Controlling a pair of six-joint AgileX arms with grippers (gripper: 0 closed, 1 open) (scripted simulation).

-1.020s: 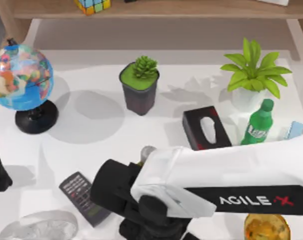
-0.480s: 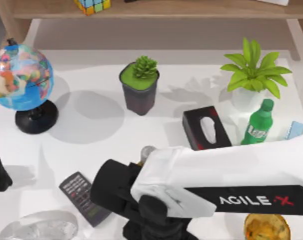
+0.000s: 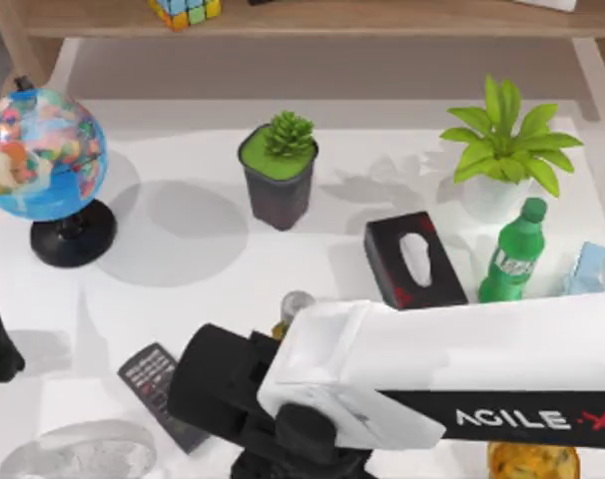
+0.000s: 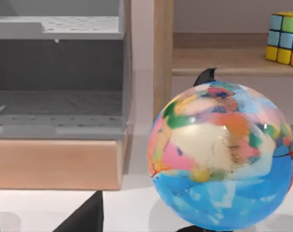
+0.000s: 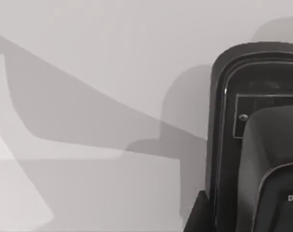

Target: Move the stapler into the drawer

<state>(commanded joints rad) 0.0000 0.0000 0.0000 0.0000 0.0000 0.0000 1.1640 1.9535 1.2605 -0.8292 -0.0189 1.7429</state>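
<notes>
Stapler (image 5: 262,145): glossy black, rounded end, held in right gripper above white table (image 5: 88,72).

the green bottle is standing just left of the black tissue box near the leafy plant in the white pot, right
Not quite. In the top view the green bottle stands just right of the black tissue box, not left of it. It is near the leafy plant in the white pot, as you said.
</notes>
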